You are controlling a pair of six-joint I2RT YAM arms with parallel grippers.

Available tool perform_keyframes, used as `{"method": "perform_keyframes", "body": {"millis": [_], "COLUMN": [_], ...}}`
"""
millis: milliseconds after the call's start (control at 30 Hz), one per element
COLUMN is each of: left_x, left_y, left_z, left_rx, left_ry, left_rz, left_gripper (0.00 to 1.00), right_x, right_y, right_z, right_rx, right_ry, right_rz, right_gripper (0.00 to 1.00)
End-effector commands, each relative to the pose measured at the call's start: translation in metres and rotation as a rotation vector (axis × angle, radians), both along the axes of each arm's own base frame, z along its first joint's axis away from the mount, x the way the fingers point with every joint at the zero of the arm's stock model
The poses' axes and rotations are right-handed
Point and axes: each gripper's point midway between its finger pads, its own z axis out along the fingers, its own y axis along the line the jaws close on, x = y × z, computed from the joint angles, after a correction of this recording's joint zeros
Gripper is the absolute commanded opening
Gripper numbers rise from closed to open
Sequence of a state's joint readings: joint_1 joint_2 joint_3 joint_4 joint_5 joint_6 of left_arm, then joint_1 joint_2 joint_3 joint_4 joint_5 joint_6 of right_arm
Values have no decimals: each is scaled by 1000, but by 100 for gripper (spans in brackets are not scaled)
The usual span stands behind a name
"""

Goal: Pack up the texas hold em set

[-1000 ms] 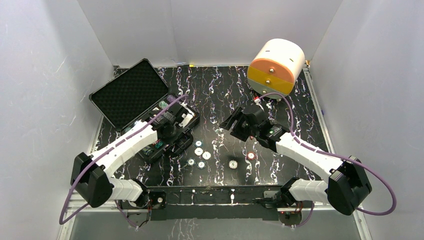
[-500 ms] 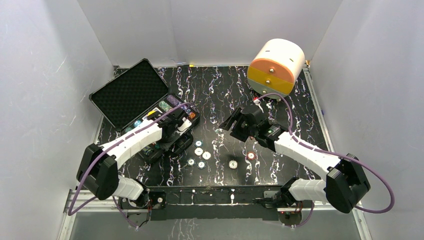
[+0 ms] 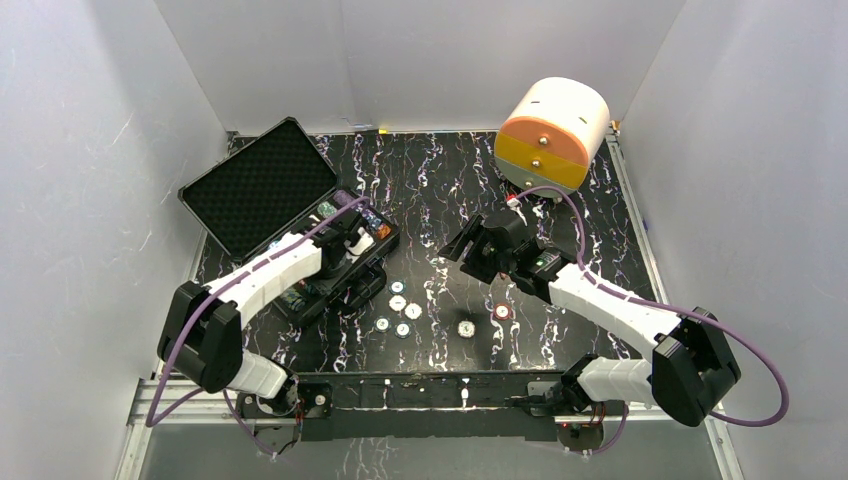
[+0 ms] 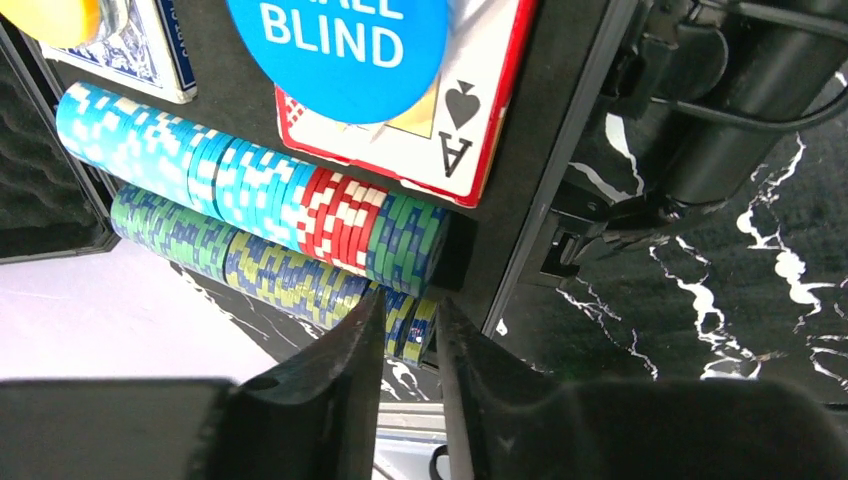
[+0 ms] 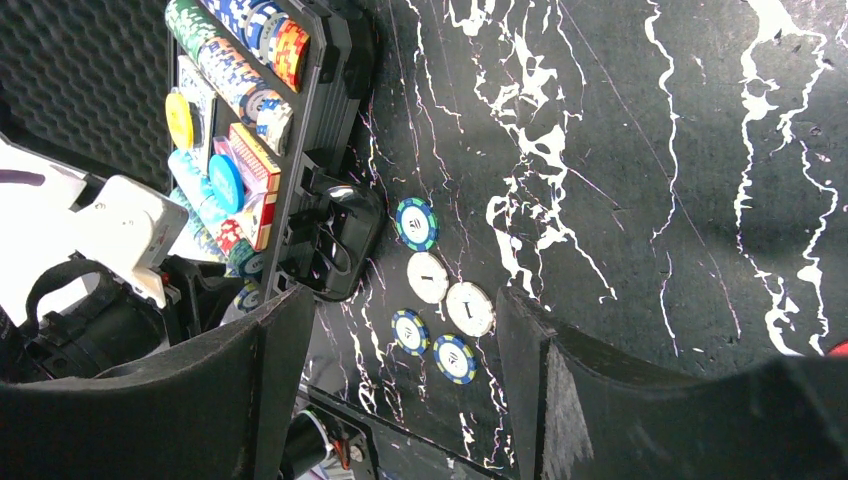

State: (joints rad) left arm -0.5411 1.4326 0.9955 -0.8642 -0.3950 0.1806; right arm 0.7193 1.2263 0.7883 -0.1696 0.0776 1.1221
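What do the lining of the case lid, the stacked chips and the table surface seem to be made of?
Lid lining: apparently soft black foam, matte, with an egg-crate dimple pattern.
Stacked chips: probably moulded plastic or clay composite; smooth striped edges in several colours.
Table: hard black top with white marble-like veins, possibly laminate.

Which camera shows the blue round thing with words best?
Left wrist view: the blue button is huge, BLIND readable. Right wrist view shows only a small blue disc in the case. The top view cannot make it out.
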Motion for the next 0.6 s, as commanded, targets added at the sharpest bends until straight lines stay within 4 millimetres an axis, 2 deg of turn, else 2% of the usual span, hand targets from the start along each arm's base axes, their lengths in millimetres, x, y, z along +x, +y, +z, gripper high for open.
{"method": "perform_keyframes", "body": {"millis": [0,167,267,433,567], "left_x": [1,1,4,26,48], "left_y": [4,-2,-15,-49,-57], "left_z": [5,13,30,81,126], "left_rx": [-3,-56,-147,-374,-522], "left_ry": [-20,-49,-87,-266,-506], "left_rz": [17,25,15,1,109], "left_gripper": [30,38,41,46,56], "right_x": [6,7,6,3,-4], "right_y": [1,1,5,24,45], "right_z": [7,9,5,-11,-35], "right_rx": [20,5,-42,-164,-323], "right_ry": [-33,-48,-44,-30,5], "right_rz": [-11,6,58,175,282], "right_gripper": [75,74,73,73,73]}}
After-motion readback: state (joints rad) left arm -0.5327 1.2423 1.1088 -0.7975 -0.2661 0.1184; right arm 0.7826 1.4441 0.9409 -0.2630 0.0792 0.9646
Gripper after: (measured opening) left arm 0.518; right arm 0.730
